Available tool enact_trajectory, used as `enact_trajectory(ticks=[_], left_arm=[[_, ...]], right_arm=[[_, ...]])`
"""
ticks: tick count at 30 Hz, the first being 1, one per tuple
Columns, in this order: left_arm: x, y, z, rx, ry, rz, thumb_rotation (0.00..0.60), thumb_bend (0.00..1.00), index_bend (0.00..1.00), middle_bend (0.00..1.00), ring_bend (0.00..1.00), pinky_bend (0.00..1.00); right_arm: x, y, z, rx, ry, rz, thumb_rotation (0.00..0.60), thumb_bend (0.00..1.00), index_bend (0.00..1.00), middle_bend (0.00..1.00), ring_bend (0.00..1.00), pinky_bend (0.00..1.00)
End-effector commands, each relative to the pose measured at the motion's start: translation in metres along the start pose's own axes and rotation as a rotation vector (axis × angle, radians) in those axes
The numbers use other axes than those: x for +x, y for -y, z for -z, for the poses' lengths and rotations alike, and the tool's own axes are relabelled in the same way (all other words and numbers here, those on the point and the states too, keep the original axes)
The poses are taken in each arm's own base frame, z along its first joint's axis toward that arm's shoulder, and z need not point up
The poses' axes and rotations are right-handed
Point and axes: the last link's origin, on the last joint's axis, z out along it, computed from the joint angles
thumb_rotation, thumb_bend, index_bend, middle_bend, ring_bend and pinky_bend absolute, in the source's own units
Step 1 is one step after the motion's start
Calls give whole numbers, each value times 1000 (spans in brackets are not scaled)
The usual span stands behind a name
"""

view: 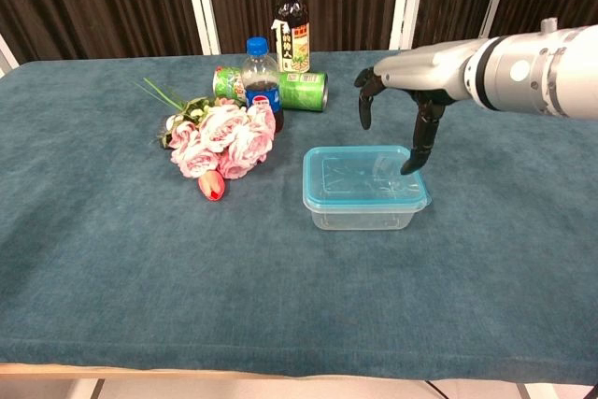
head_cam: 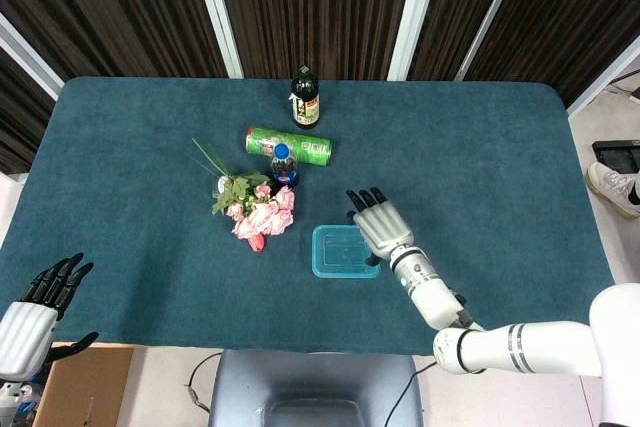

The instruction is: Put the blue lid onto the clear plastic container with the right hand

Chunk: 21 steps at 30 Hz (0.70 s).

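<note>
Blue lid (view: 364, 178) caps clear plastic container (view: 363, 215); bottle labels unreadable.

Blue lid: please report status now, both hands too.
Right hand open, above the blue lid. Lid sits on the clear container. Left hand open, over the table's near-left corner. Nothing in the way.

Even, bright overhead light falls across the teal table (view: 112, 259), leaving only soft, short shadows — the faintest under the right hand (view: 411, 91) and beside the clear plastic container (view: 360, 214). Small glints mark the blue lid (view: 360, 175) and the arm's white shell. Both views are sharp, though the head view bows the table's edges toward 3 and 9 o'clock.
</note>
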Motion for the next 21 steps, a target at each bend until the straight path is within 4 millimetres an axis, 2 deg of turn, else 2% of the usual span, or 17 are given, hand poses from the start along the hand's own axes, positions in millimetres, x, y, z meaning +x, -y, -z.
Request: enact_trajectory(ticks=[1, 21], left_arm=[[0, 0, 0, -1, 0, 0, 600, 451, 57, 0, 68, 161], [-2, -1, -2, -3, 16, -12, 600, 450, 56, 0, 68, 162]], right_arm=[[-3, 2, 0, 3, 22, 17, 600, 85, 461, 118, 0, 49], [-9, 9, -6, 6, 44, 43, 600, 48, 444, 117, 0, 46]])
